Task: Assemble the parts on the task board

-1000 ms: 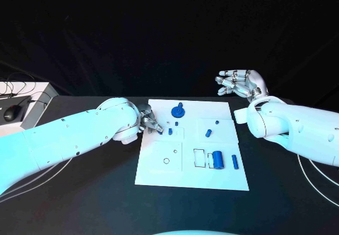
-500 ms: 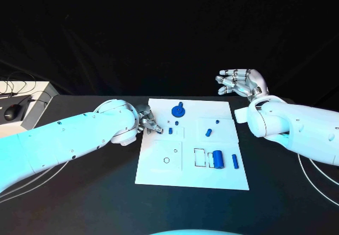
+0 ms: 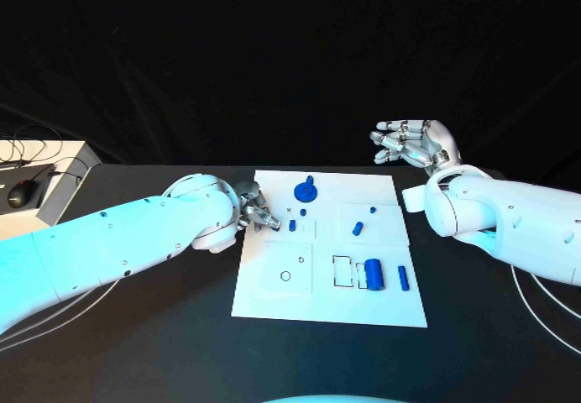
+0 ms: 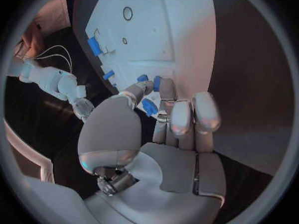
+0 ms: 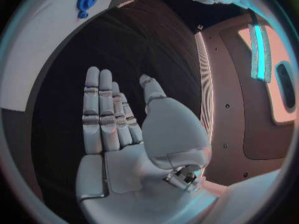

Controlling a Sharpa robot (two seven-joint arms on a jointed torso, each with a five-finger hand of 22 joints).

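Two silver hands: left hand (image 4: 163,115) pinches a small blue plastic part (image 4: 148,106) over the white flat task board (image 3: 290,294); right hand (image 3: 410,143) is raised, fingers apart, empty.

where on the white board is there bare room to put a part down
Free: the near strip of the task board, below the oval hole and the large blue cylinder. Crowded: the far left corner, where the left hand works beside the blue gear.

no readable text, labels, or numbers anywhere
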